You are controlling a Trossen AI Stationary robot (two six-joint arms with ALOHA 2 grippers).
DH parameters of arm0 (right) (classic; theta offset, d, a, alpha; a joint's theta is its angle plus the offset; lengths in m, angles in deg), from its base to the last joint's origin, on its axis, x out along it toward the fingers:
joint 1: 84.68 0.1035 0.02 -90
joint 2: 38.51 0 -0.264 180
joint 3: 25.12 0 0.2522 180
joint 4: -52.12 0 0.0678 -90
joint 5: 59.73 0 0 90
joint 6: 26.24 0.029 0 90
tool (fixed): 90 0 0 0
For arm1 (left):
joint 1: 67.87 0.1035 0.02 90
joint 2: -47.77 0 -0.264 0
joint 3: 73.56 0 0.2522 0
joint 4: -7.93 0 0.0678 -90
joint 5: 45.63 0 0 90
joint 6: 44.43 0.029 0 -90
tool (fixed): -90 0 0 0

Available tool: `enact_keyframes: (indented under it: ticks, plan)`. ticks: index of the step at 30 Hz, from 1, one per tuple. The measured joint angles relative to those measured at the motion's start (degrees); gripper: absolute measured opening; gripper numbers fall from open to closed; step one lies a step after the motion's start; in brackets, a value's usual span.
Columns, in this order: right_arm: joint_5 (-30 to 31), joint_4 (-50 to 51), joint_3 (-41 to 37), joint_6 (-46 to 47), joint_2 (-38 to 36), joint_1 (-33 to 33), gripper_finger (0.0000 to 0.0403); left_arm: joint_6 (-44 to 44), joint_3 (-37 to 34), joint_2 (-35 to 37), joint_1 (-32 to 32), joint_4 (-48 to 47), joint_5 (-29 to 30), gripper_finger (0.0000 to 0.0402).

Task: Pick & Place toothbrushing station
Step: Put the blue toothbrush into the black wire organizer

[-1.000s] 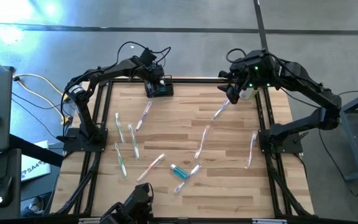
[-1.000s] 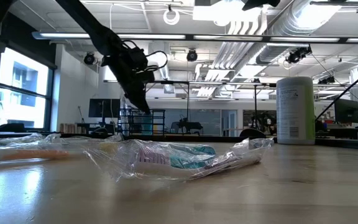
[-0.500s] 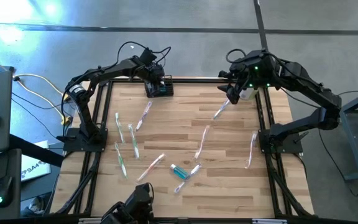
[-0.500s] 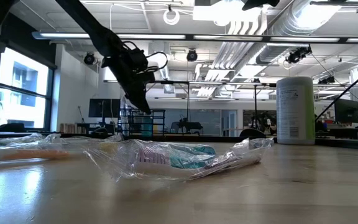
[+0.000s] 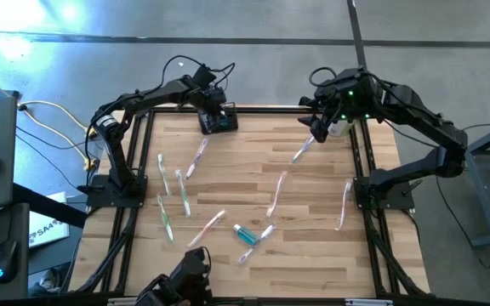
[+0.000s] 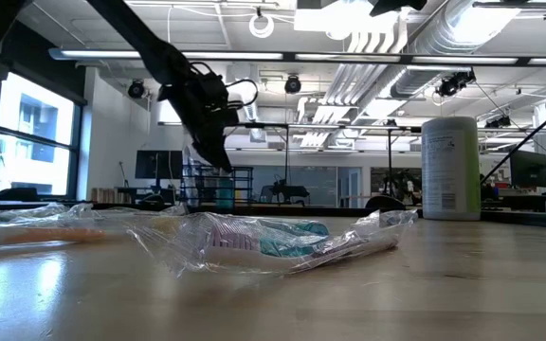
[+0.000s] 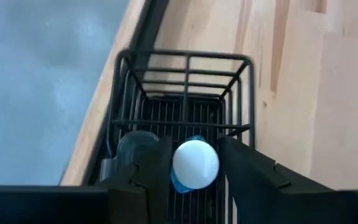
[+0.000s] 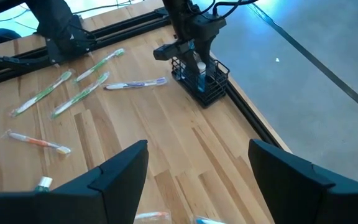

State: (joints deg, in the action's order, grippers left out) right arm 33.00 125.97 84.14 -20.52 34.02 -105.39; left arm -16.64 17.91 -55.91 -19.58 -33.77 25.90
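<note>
Upper centre-left of the high view, at the worktop's (image 5: 253, 161) far edge: toothbrushing station (image 5: 220, 120) — black wire rack, upright. Left hand (image 7: 194, 163) directly over it, fingers either side of a white-capped tube (image 7: 195, 163) standing in the rack; whether they grip it cannot be told. Upper right: right hand (image 8: 197, 163) released, fingers spread wide, beside a white cylindrical container (image 6: 451, 168). Loose packaged toothbrushes (image 5: 183, 192) scattered across the wood.

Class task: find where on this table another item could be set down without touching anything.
Free: bare wood between the black rack and the toothbrush near the right gripper, and the near right corner of the table. Crowded: the left side's green toothbrushes and the wrapped pack.
</note>
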Motion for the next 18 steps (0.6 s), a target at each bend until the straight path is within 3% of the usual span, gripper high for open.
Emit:
enact_keyframes:
  ticks: [18]
  plan:
    - [-0.2,0.0,0.0,0.0,0.0,0.0,0.0271,0.1,1.4,0.1,0.1,-3.8,0.2,0.014]
